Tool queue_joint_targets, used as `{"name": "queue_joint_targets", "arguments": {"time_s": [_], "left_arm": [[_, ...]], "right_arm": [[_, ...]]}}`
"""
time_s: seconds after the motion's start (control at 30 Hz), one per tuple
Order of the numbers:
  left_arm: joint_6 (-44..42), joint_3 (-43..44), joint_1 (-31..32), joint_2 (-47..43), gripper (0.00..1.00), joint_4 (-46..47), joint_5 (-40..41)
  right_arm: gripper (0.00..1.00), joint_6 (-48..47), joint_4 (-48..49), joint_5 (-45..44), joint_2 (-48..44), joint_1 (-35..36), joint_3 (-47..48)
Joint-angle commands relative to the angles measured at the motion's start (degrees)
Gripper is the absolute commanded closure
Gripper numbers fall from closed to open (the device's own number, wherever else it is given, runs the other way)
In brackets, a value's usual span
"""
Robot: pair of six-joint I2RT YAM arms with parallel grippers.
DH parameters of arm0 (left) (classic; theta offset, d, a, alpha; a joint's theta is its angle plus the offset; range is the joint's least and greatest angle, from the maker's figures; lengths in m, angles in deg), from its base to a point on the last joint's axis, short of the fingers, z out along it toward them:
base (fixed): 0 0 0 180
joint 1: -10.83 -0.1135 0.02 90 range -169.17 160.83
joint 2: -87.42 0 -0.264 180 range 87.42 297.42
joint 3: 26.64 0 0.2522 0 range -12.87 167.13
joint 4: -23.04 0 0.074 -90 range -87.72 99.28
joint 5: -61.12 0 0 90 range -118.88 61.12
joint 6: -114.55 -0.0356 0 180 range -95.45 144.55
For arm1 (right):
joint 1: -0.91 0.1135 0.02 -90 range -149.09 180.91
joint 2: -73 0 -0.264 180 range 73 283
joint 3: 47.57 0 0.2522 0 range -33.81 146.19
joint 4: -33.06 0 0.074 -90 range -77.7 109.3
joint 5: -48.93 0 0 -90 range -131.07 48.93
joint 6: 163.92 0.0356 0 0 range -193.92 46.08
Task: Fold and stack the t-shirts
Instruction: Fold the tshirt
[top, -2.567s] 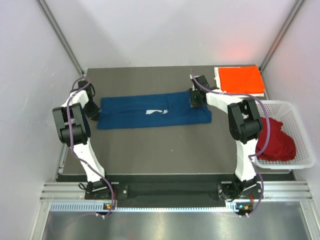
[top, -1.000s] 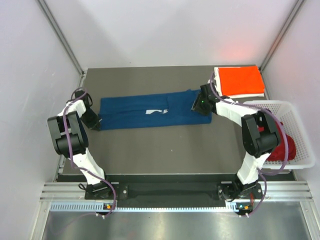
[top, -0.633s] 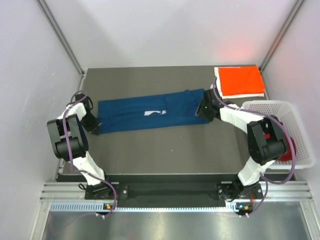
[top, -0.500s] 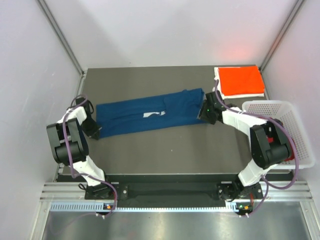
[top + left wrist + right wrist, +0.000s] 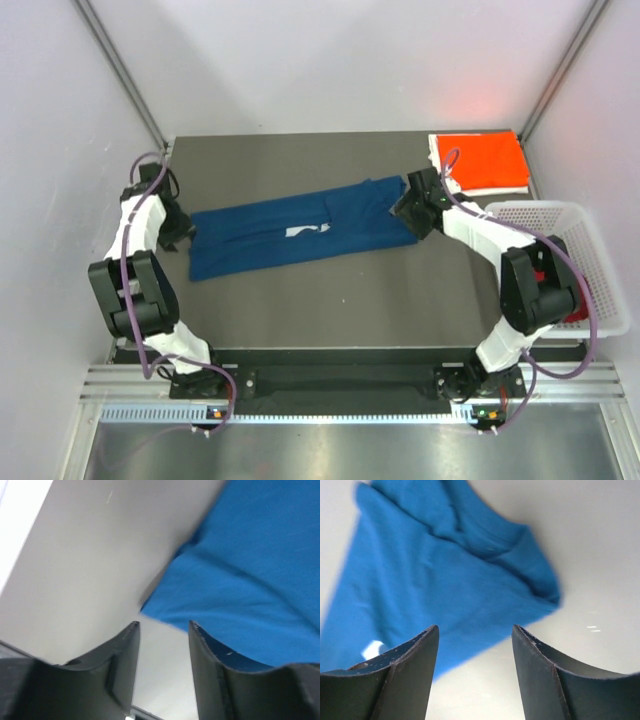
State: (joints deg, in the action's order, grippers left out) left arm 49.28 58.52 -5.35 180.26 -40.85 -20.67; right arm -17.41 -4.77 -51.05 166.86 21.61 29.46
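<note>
Dark table [image 5: 300, 300]. Across its middle, a long blue shirt [image 5: 300, 228], flat and slightly slanted. Beside the table's right edge, a white basket [image 5: 600, 228]. On its far right corner, a folded orange shirt [image 5: 485, 162]. Near its left edge, left gripper [image 5: 162, 625], fingers apart, empty. Right of centre, right gripper [image 5: 475, 628], likewise apart and empty.

Top view bright, even; pink glow on rear wall [image 5: 478, 103]; wrist views blurred, t-shirt [image 5: 250, 580] edges soft.
</note>
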Motion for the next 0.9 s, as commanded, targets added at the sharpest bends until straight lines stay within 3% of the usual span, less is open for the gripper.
{"name": "queue_joint_targets", "arguments": {"time_s": [0.0, 0.17, 0.33, 0.53, 0.67, 0.73, 0.87], "left_arm": [[-4.87, 7.34, 4.4, 3.65, 0.5, 2.06, 1.72], [-4.26, 17.17, 4.67, 16.29, 0.5, 2.67, 0.67], [-1.09, 18.25, 4.67, 20.89, 0.47, 3.19, 6.82], [-1.35, 18.42, 3.18, 26.5, 0.47, 7.59, -2.3], [-1.44, 19.22, 3.18, 29.06, 0.5, 6.27, 1.0], [-1.44, 19.22, 3.0, 29.51, 0.54, 5.83, 1.72], [-0.13, 18.96, 3.09, 30.82, 0.81, 4.26, 1.55]], "right_arm": [[0.39, 11.41, -0.97, -3.03, 2.2, 1.7, 3.27], [0.37, 23.55, -4.48, -9.51, 5.89, 4.51, 6.86], [0.33, 28.56, -7.56, -13.05, 10.72, 5.66, 12.05], [0.32, 29.45, -10.11, -16.65, 17.66, 6.45, 19.69], [0.32, 28.13, -10.64, -18.93, 21.61, 6.01, 23.2], [0.32, 28.04, -12.05, -19.29, 23.73, 5.84, 24.71], [0.32, 25.68, -12.05, -18.15, 27.33, 5.04, 28.56]]}}
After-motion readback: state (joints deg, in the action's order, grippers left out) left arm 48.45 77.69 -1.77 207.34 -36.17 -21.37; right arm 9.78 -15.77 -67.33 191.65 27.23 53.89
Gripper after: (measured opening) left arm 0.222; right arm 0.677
